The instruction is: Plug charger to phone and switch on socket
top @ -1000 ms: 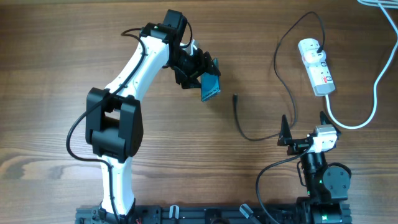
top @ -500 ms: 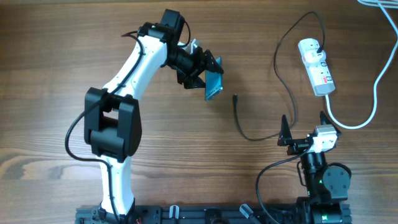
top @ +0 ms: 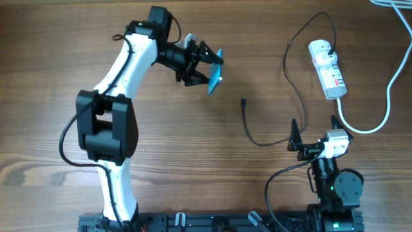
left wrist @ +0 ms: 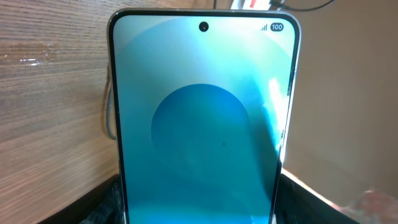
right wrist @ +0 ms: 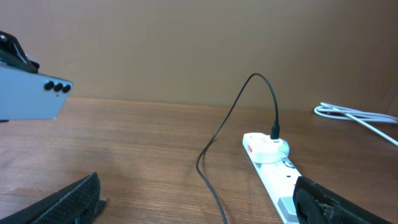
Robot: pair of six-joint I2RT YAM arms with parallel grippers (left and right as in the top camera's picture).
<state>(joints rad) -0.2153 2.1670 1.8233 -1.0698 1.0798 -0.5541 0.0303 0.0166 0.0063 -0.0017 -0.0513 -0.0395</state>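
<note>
A small "100" at the top of the phone [left wrist: 199,124]

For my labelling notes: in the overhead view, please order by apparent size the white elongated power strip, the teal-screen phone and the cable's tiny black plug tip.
1. white elongated power strip
2. teal-screen phone; held up and tilted nearly edge-on, so this rank is unsure
3. tiny black plug tip, clearly smallest
</note>
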